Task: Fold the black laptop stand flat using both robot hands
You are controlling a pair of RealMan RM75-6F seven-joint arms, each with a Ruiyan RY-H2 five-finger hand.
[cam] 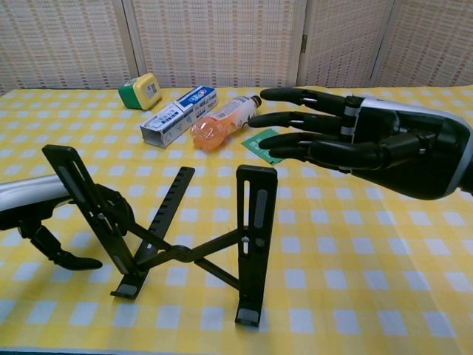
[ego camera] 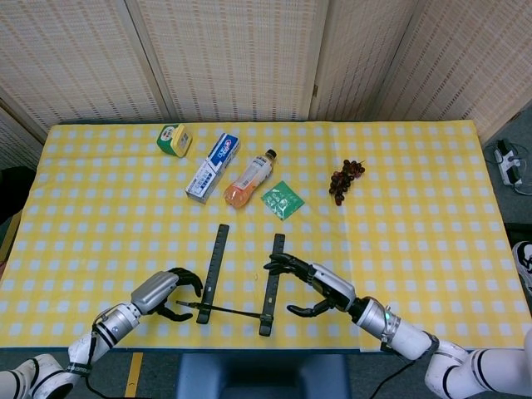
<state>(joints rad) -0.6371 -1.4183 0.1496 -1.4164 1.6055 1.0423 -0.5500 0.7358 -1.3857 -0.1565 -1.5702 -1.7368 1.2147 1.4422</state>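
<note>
Standing unfolded near table's front edge: black metal laptop stand (cam: 170, 244), two slotted arms raised, crossbars in an X. Right hand (cam: 369, 144) hovering at stand's 2 o'clock, fingers (cam: 295, 96) spread, holding nothing, clear of right arm. Left hand (cam: 55, 222) low at 9 o'clock, fingers curled beside left arm; grip on it not discernible.
</note>
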